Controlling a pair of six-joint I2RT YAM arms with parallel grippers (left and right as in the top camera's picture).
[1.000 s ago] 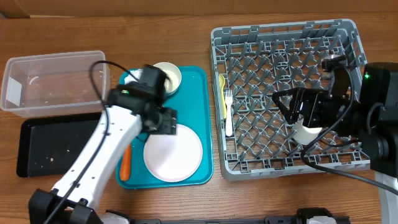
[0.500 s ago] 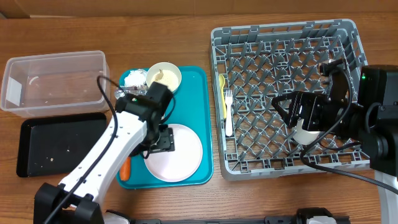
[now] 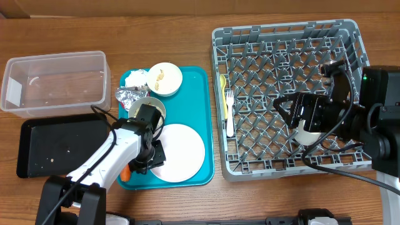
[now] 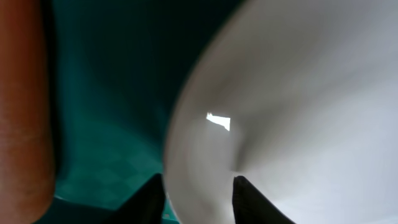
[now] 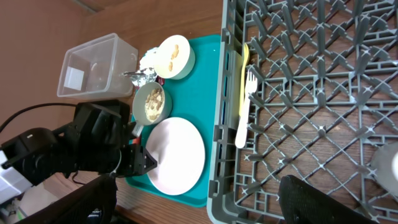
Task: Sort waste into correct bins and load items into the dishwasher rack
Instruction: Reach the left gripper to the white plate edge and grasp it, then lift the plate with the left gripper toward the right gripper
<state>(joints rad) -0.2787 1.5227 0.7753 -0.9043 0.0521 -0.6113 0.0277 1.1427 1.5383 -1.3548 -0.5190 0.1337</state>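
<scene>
My left gripper (image 3: 152, 157) is low on the teal tray (image 3: 199, 80), at the left edge of the pale round plate (image 3: 181, 152). In the left wrist view its fingers (image 4: 196, 196) are apart, one on each side of the plate's rim (image 4: 298, 112), with the orange carrot piece (image 4: 25, 106) at the left. One cream bowl (image 3: 165, 78) holds scraps. The second bowl (image 3: 148, 106) is partly under my arm. The napkin (image 3: 134, 79) and foil wrapper (image 3: 127, 95) lie beside them. My right gripper (image 3: 292, 112) is open over the grey rack (image 3: 284, 40), next to the white cup (image 3: 307, 133). The spoon (image 3: 223, 94) and fork (image 3: 229, 114) lie in the rack.
The clear tub (image 3: 53, 78) stands at the back left, with the black tray (image 3: 56, 145) in front of it, empty. The right wrist view shows the rack (image 5: 323, 93), the teal tray (image 5: 208, 74), the plate (image 5: 177, 155) and the tub (image 5: 93, 65).
My left arm has moved toward the front of the tray, from beside the bowls to the plate's left edge, uncovering the second bowl. The right arm has barely moved.
</scene>
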